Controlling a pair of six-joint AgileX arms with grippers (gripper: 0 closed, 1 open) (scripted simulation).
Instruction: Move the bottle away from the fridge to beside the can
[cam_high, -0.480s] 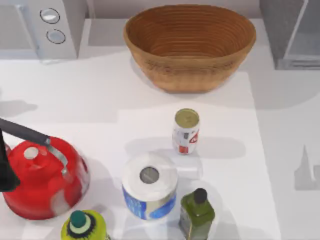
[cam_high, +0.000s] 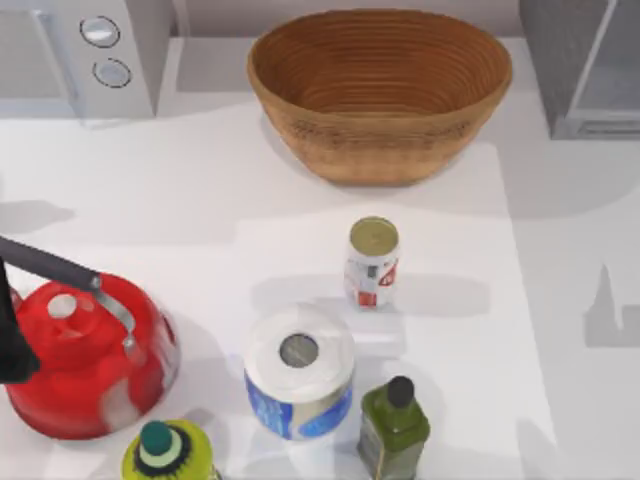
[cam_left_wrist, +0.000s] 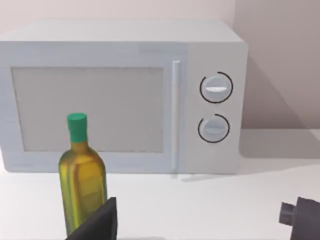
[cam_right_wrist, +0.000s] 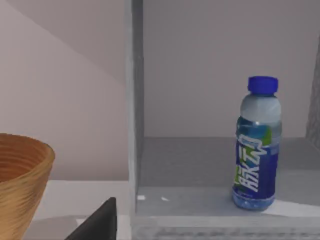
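Observation:
The bottle (cam_right_wrist: 256, 150), clear with a blue cap and a blue-and-green label, stands upright inside the open grey fridge (cam_right_wrist: 134, 125). My right gripper (cam_right_wrist: 160, 236) faces it from some way off, open and holding nothing, with one dark finger (cam_right_wrist: 97, 225) in view. From above, the fridge (cam_high: 580, 70) sits at the table's back right. The white-and-red can (cam_high: 372, 262) stands upright near the table's middle. My left arm (cam_high: 10, 340) is parked at the left edge. Its gripper (cam_left_wrist: 190, 231) is open and empty.
A wicker basket (cam_high: 380, 95) stands at the back centre and a microwave (cam_high: 85, 55) at the back left. A red kettle (cam_high: 85, 355), a paper roll (cam_high: 299, 372), an olive-green bottle (cam_high: 395, 425) and a yellow-green bottle (cam_high: 165, 455) crowd the front.
The arm's shadow at the table's right edge has shifted slightly toward the fridge. The can and the other objects have not moved.

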